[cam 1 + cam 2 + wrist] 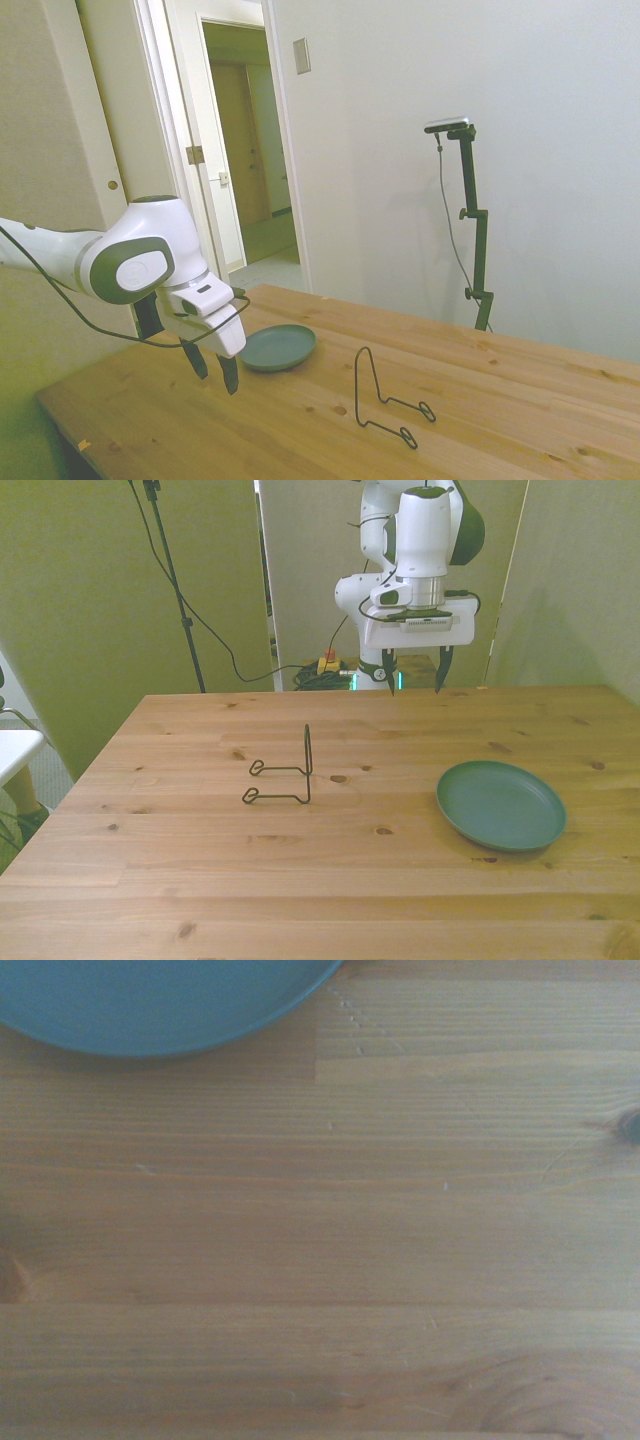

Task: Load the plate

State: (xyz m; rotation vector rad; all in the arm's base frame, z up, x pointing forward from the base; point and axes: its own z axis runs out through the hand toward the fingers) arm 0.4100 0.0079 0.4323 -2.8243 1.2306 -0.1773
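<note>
The teal plate (pixel 501 804) lies flat on the wooden table (pixel 200 870) at the front view's right; it also shows in the side view as the plate (pixel 277 347) and partly in the wrist view, plate (pixel 150 1005). My gripper (pixel 415 680) hangs open above the table's far edge, well behind the plate, nothing between its fingers. In the side view the gripper (pixel 213 371) is just left of the plate, a little above the wood.
A thin black wire stand (pixel 283 776) sits upright near the table's middle, left of the plate in the front view; the wire stand (pixel 385 400) appears right of the plate in the side view. A doorway opens behind the table.
</note>
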